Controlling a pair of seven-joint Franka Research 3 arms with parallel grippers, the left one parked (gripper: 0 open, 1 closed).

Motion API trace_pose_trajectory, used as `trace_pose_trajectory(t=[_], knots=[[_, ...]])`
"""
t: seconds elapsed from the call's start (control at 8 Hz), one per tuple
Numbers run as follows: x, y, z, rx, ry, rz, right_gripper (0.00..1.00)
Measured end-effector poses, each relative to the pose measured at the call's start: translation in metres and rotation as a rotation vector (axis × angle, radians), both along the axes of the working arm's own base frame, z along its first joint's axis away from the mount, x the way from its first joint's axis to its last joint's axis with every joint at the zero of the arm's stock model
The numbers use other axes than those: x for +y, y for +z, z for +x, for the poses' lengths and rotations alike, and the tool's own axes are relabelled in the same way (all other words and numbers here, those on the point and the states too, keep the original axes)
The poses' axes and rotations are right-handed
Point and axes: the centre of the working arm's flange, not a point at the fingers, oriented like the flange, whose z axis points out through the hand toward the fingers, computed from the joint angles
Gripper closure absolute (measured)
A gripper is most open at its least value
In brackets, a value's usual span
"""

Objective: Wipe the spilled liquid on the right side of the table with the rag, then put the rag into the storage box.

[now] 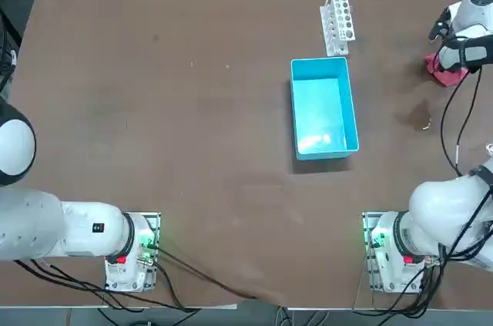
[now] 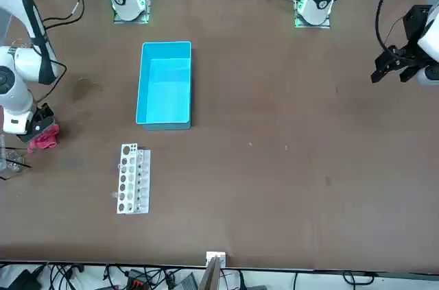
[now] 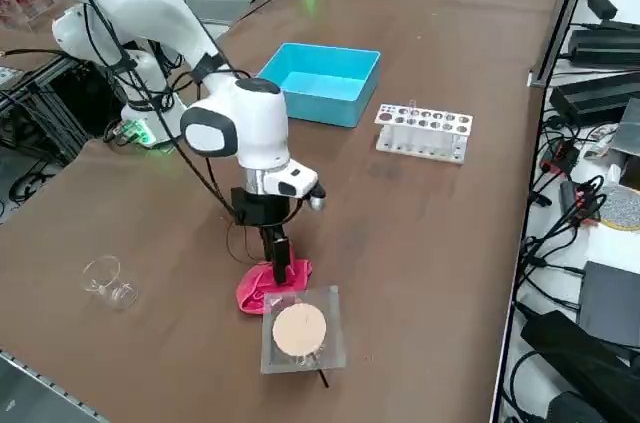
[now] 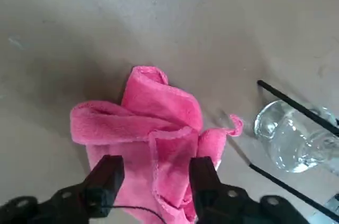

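Note:
The pink-red rag (image 4: 153, 123) lies crumpled on the brown table (image 1: 192, 149) at its far right edge (image 1: 444, 74) (image 2: 44, 139) (image 3: 258, 288). My right gripper (image 4: 153, 179) is down on it, open, one finger on each side of a raised fold (image 3: 280, 268). The spilled liquid (image 1: 416, 116) is a small darker patch between the rag and the arm's base (image 2: 84, 88). The light-blue storage box (image 1: 320, 62) stands empty left of the spill (image 2: 164, 123) (image 3: 315, 108).
A white test-tube rack (image 1: 339, 18) (image 3: 422, 133) stands beyond the box. A clear glass vessel (image 3: 108, 281) (image 4: 288, 134) sits near the rag. A clear-framed glass timer with black rods stands right beside the rag at the table edge.

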Motion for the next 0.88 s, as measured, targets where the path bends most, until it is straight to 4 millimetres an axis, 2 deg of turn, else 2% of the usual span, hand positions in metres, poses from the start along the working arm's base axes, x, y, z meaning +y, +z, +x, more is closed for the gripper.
trace_pose_trajectory(t=[0.5,0.75,0.88], knots=[[-0.0028,-0.0024,0.0027,-0.002,0.005,-0.004,0.29],[-0.0067,-0.0058,0.0045,-0.002,0.001,-0.004,0.39],[-0.0073,-0.0070,0.0041,-0.001,0.000,-0.003,0.40]])
